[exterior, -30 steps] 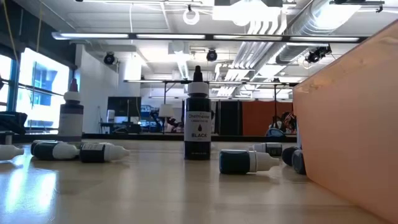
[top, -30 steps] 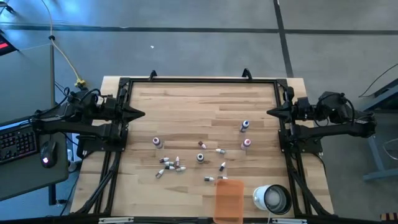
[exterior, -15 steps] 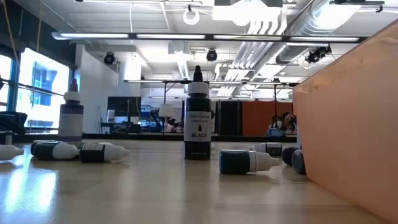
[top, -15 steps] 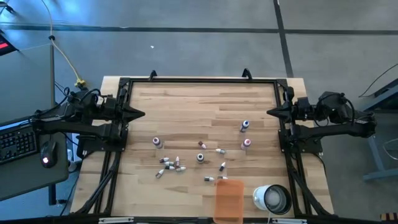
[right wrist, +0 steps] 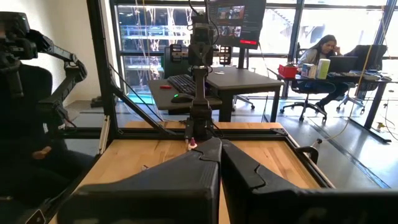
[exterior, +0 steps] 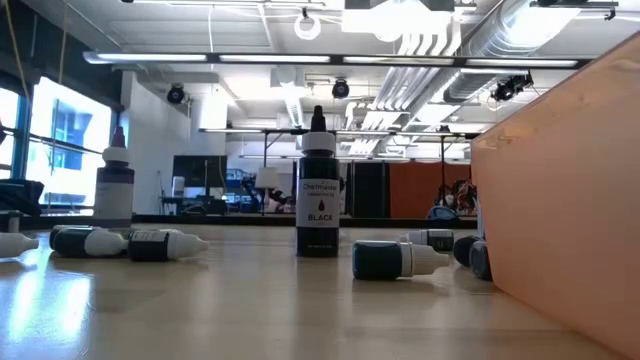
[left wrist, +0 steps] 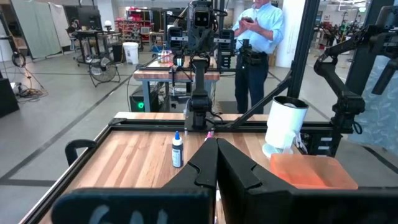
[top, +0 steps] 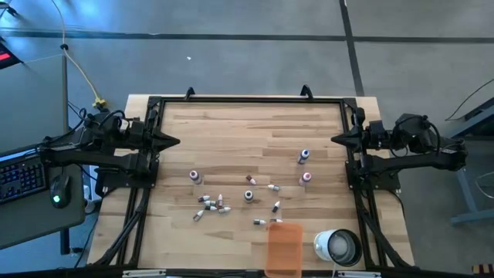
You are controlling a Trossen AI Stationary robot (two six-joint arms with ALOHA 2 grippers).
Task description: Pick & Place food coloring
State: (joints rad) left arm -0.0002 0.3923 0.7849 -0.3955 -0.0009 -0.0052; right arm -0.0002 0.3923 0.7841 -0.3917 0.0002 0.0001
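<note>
Several food coloring bottles lie and stand in a loose scatter on the wooden table [top: 231, 123], toward its near middle. An upright one [top: 195, 177] stands at the left of the scatter, and two [top: 304, 157] [top: 306, 178] stand at the right. A cluster [top: 212, 205] lies on its sides. In the low view a black bottle [exterior: 319, 190] stands upright among lying ones [exterior: 395, 260]. My left gripper [top: 177, 140] [left wrist: 214, 142] hangs shut over the table's left edge, pointing level. My right gripper [top: 333, 140] [right wrist: 214, 140] hangs shut over the right edge. Both are well clear of the bottles.
A translucent orange bin [top: 284, 247] lies at the near edge, with a white round cup [top: 337, 246] to its right. A dark frame [top: 247, 99] runs around the table. A person [left wrist: 258, 37] stands beyond the right side. Another person [right wrist: 323, 50] sits at a desk beyond the left.
</note>
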